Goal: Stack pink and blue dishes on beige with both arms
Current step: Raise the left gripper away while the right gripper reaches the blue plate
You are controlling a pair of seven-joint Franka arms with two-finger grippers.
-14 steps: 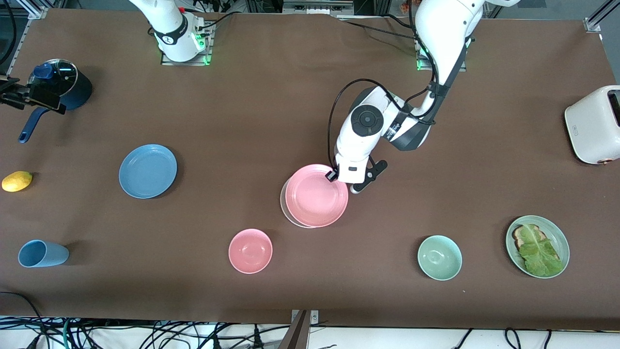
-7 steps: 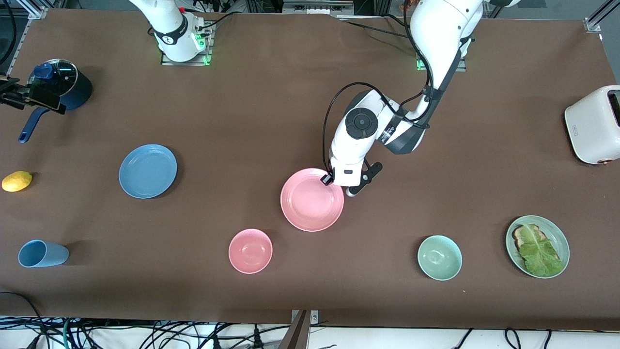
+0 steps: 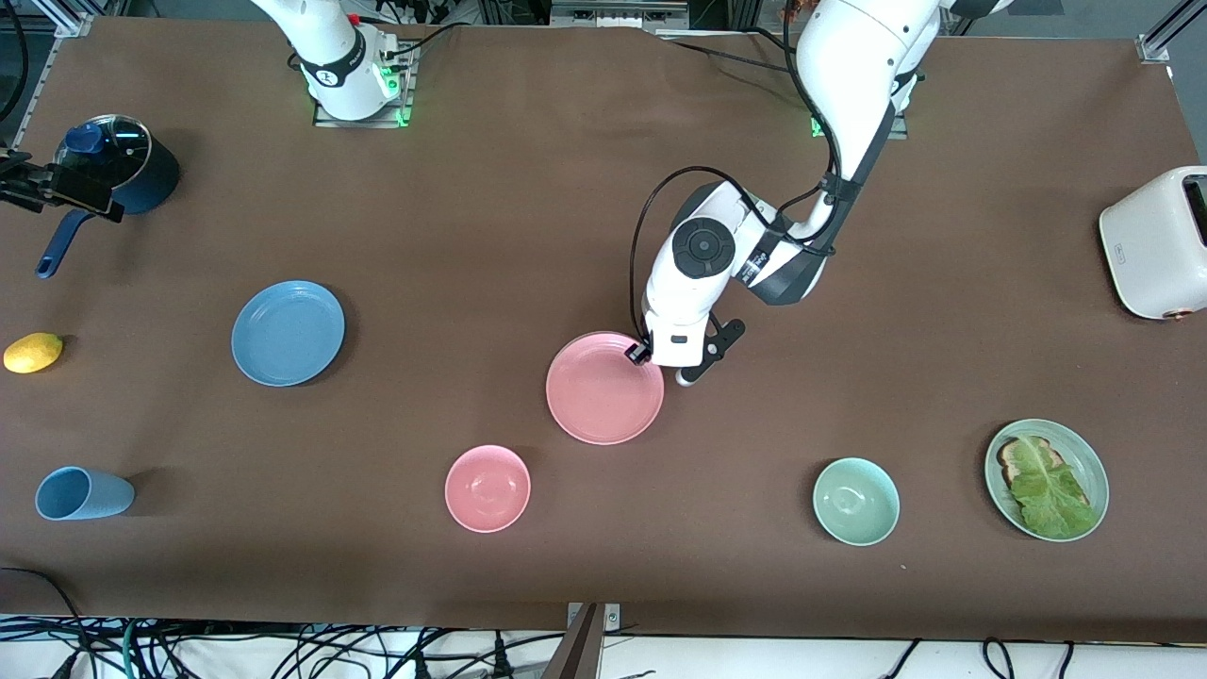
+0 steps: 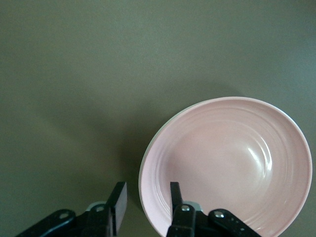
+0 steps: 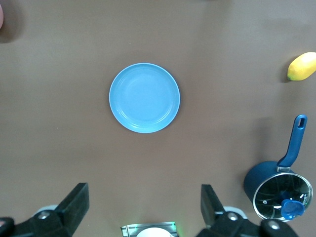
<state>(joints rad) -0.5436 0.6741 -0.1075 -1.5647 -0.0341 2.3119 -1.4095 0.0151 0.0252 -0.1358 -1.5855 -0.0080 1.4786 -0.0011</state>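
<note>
we see left gripper [image 4: 146, 207] low, fingers astride pink plate [image 3: 604, 388] rim, parted | pink sits on beige plate [image 4: 146, 159] mid-table | right gripper [image 5: 144, 207] high, wide open over blue plate [image 3: 288, 332]

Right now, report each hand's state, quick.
Left hand: fingers parted astride the pink plate's rim, one inside, one outside; open.
Right hand: open wide, holding nothing, high over the blue plate.
</note>
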